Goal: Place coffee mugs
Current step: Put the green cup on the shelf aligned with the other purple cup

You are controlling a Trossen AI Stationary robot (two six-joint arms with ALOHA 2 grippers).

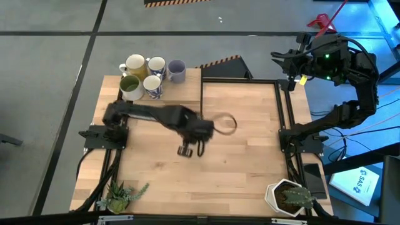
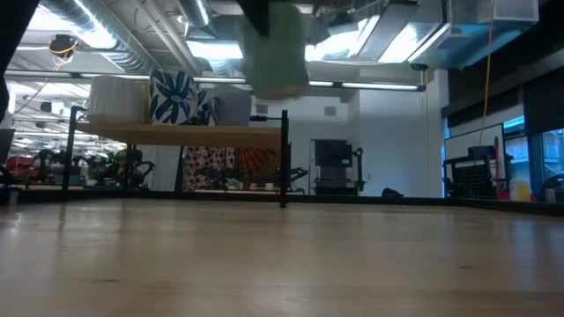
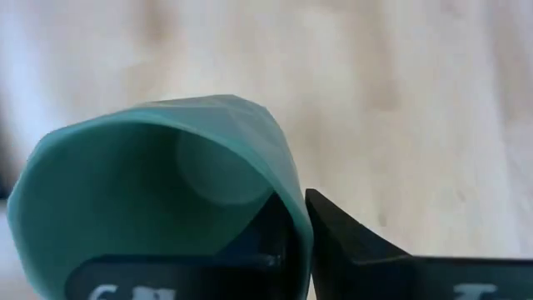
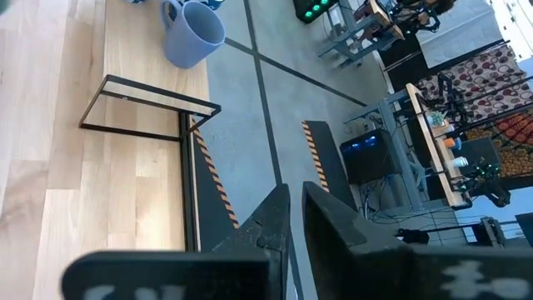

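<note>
My left gripper (image 1: 214, 128) is over the middle of the table, shut on a sage green mug (image 1: 226, 123), which also shows in the left wrist view (image 3: 158, 192) and high up in the low view (image 2: 278, 48). Five more mugs stand on their bases on a raised shelf at the far left: pale yellow (image 1: 134, 64), white (image 1: 156, 65), purple-blue (image 1: 177, 70), olive green (image 1: 130, 87) and a white one with blue pattern (image 1: 152, 86). My right gripper (image 4: 296, 218) is shut and empty, held off the table's far right corner (image 1: 290, 62). My left gripper holds the sage green mug by its wall at the rim (image 3: 296, 218), one finger inside the mug (image 3: 271, 242) and one outside (image 3: 358, 250). The fingers come from above. The mug hangs roughly upright, mouth up, lifted well clear of the table.
A black metal frame (image 1: 240, 81) borders the table's right half. A white plant pot (image 1: 286, 197) stands at the near right corner and a small green plant (image 1: 122, 195) at the near left. Bare wood lies in the middle and right of the table.
</note>
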